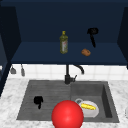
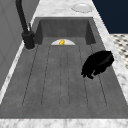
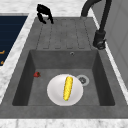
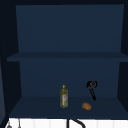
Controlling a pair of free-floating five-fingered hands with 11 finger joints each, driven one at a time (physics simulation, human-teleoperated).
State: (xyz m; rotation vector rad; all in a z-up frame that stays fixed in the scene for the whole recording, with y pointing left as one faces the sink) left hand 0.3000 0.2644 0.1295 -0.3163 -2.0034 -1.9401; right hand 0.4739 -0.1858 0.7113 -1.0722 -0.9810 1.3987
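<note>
The left hand (image 1: 38,100) hangs low over the ribbed drainboard (image 1: 45,97) at the sink's left, fingers curled downward and open, holding nothing; the left side view shows it (image 2: 97,64) with its fingers apart just above the matte grey ridges. To its right, a glossy red ball (image 1: 67,115) shows in the front view only, smooth and round, partly covering a white plate (image 1: 93,111) in the basin. On that plate lies a corn cob (image 3: 67,88), yellow and bumpy; it would likely feel light and stiff, and is best taken across its middle. The plate looks like glazed ceramic, slippery and breakable. A small red bit (image 3: 37,74) lies on the basin floor beside the plate. A black curved tap (image 1: 68,75) rises behind the sink.

Above, in the dark blue cabinet, an olive-green bottle (image 4: 64,96) stands upright on the lower shelf (image 4: 37,107); probably glass, heavy for its size, slick, and safest gripped round the body. Right of it rests a small brown bread roll (image 4: 86,106), soft and light, easily squashed. The right hand (image 4: 92,88) floats just above and behind the roll, touching neither; whether its fingers are spread or closed cannot be told.
</note>
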